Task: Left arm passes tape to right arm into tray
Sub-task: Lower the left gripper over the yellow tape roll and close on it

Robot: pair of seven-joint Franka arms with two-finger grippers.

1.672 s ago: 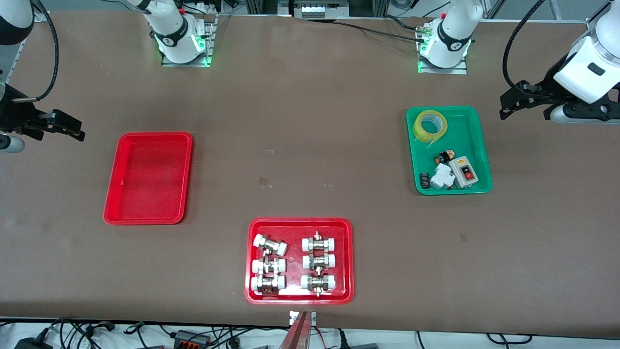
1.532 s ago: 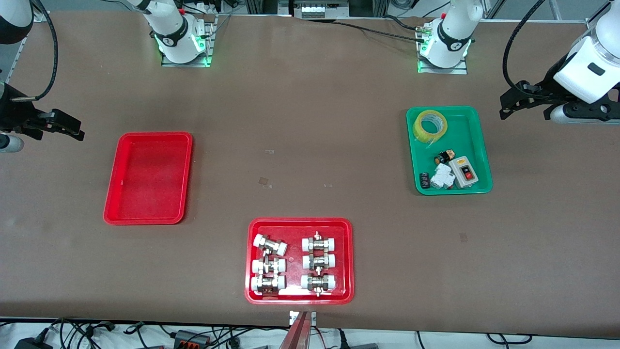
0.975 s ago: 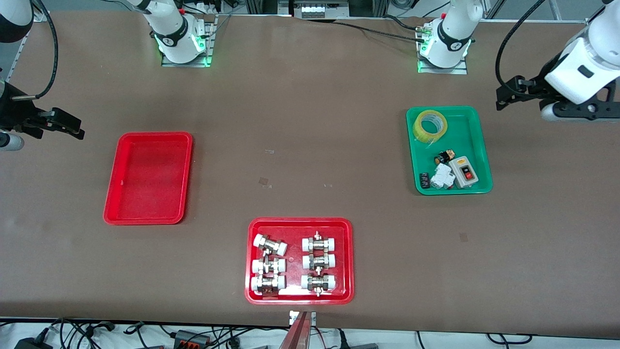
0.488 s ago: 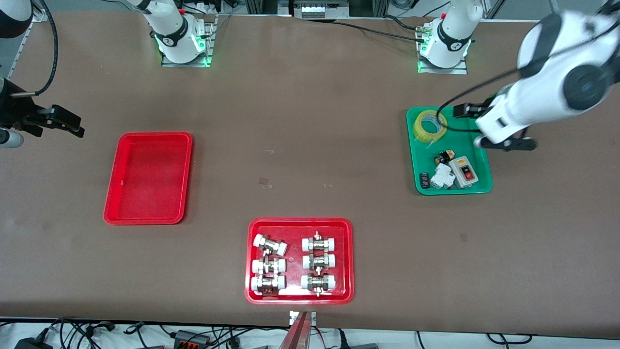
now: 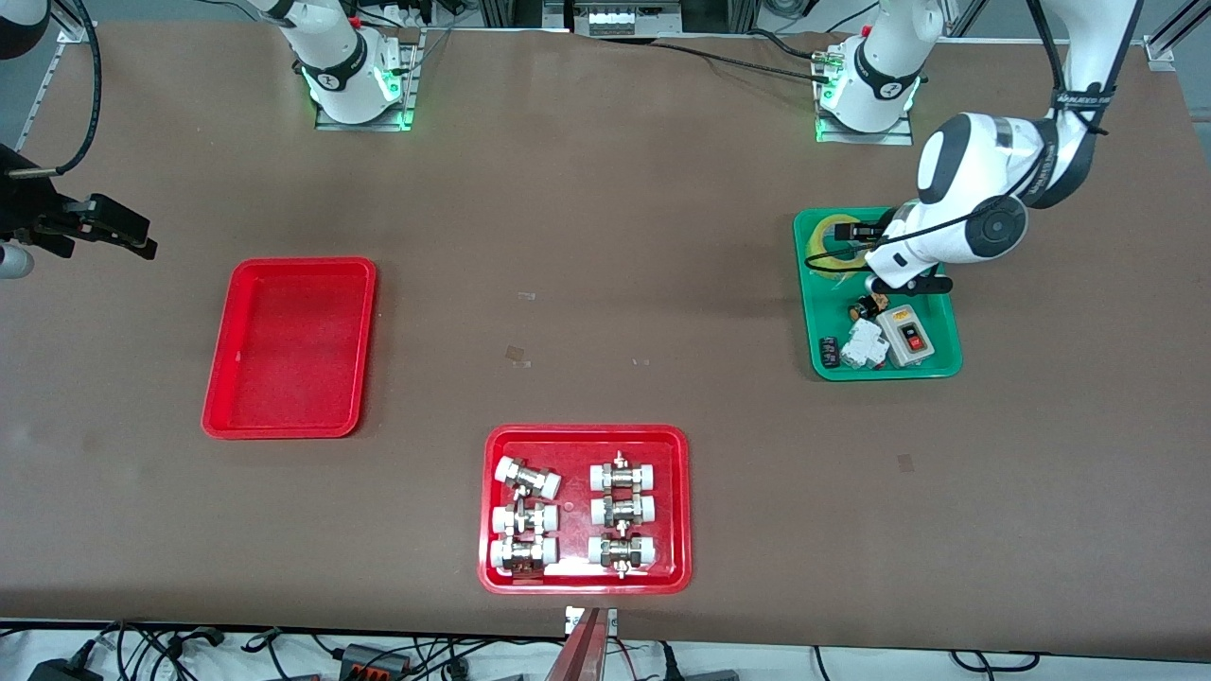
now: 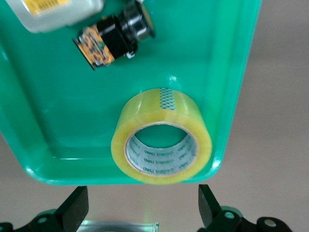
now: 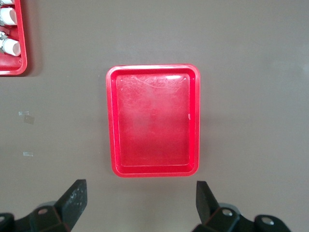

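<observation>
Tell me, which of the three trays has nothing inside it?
The plain red tray toward the right arm's end; the green tray holds tape and parts, the other red tray fittings.

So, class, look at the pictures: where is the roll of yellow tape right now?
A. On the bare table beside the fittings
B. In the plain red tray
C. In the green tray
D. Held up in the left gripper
C. The tape lies in a corner of the green tray, with the open left gripper over it and not gripping it.
</observation>
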